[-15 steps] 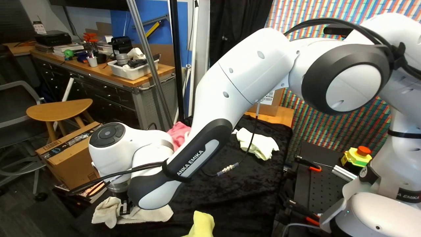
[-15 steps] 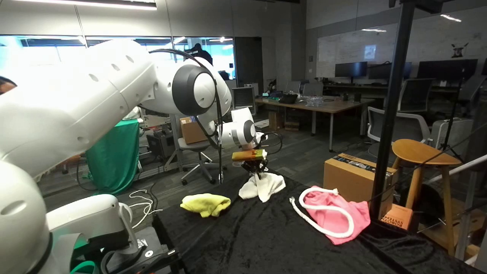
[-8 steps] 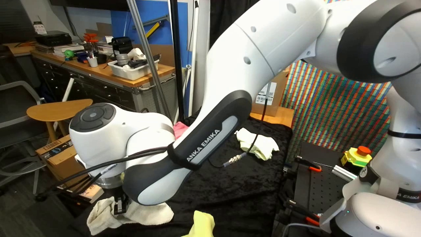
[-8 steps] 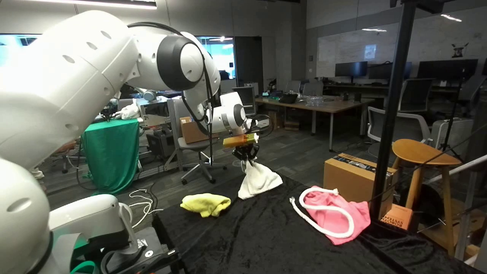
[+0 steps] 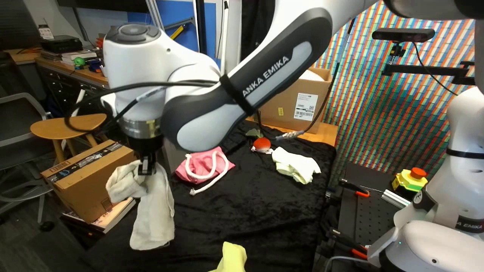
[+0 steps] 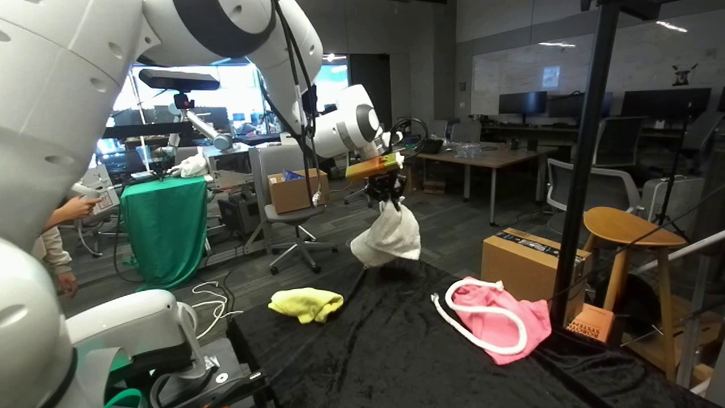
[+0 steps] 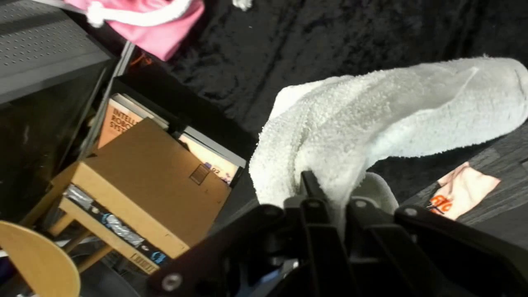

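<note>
White fluffy terry cloth [image 7: 363, 119] is pinched in the jaws, which stand narrow, a gathered fold of the fabric caught between them. In both exterior views it hangs, creased and drooping, from that grip below the wrist of the white-and-black robot arm [image 5: 206, 126], near an edge of the black velvet-draped table [image 6: 408, 351].

Taking the hanging cloth as the clock's centre in an exterior view, a pink fabric pouch [image 5: 199, 164] lies on the table at two o'clock, with thick white rope [image 6: 487, 309] looped over it in both exterior views. A rumpled pale yellow-green cloth [image 5: 297, 165] lies between two and three, with a small round red object [image 5: 261, 144] near it, toward that cloth's ten o'clock. A bright yellow cloth [image 5: 231, 258], partly cut off by the view's lower edge, is at four. A brown cardboard box [image 5: 87, 185] stands toward ten, and a yellow emergency-stop button [image 5: 410, 181] with a red top sits at three, well apart.

In the wrist view, the pink pouch shows at ten o'clock from the white cloth and the cardboard box between eight and nine.
</note>
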You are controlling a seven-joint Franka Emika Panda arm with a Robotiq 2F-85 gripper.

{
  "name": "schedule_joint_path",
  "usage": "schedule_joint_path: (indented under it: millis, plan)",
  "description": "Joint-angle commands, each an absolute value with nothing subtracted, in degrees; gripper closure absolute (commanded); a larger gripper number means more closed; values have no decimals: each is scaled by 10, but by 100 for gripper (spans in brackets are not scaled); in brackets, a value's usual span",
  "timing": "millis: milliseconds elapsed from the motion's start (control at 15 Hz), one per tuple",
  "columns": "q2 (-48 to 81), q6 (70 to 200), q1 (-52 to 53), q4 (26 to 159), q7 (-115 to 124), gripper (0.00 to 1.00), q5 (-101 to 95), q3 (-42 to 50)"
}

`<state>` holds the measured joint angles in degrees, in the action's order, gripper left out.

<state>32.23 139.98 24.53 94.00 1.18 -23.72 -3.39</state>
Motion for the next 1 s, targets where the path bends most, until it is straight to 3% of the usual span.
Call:
schedule_joint_path:
  millis: [0, 333, 933]
  plan:
    - [237, 1428, 205, 1019, 30, 98, -251, -15]
    - [173, 1426, 146, 1071, 22, 98, -260, 5]
    - [189, 1416, 108, 1081, 47, 98, -304, 24]
